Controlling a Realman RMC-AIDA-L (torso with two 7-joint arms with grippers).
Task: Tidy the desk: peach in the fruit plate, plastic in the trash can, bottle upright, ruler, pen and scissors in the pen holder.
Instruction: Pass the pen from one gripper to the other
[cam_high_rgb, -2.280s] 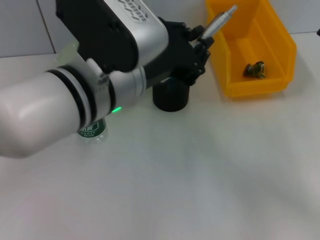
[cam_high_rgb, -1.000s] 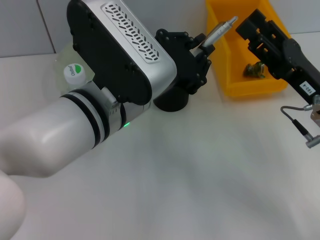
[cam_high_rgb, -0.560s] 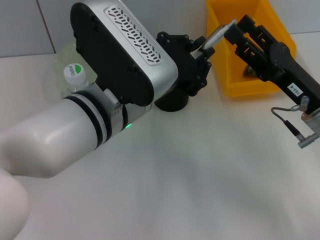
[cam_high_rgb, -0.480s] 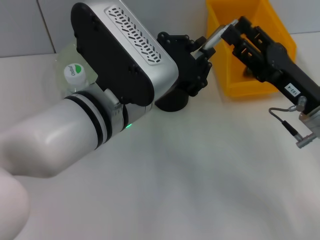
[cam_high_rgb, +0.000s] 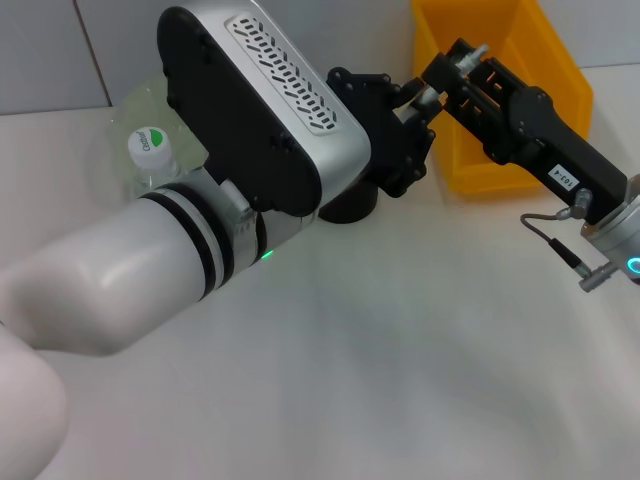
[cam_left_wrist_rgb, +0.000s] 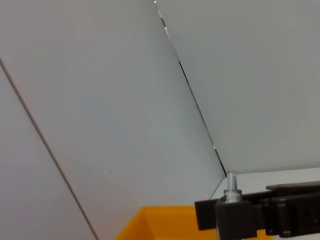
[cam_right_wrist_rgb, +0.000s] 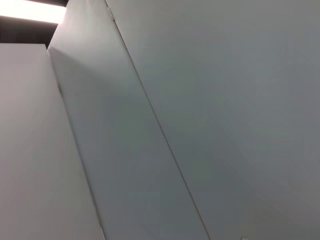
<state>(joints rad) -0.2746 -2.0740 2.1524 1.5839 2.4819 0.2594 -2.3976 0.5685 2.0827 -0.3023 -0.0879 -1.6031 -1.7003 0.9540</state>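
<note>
In the head view my left gripper (cam_high_rgb: 415, 110) is shut on a silver pen (cam_high_rgb: 430, 95), holding it slanted above the black pen holder (cam_high_rgb: 350, 208). My right gripper (cam_high_rgb: 455, 70) reaches in from the right and sits around the pen's upper end. The left wrist view shows the pen's tip (cam_left_wrist_rgb: 231, 181) poking out of the right gripper's black body (cam_left_wrist_rgb: 240, 217). A bottle (cam_high_rgb: 150, 150) with a white and green cap stands upright at the left. The peach, plastic, ruler and scissors are hidden or out of view.
The yellow bin (cam_high_rgb: 500, 172) stands at the back right, partly covered by my right arm, and shows in the left wrist view (cam_left_wrist_rgb: 150, 225). A pale translucent plate (cam_high_rgb: 135, 100) lies behind the bottle. My left arm fills the front left of the desk.
My right arm came in from the right and moved left until its gripper reached the pen's upper end. The left arm shifted slightly right, still holding the pen.
</note>
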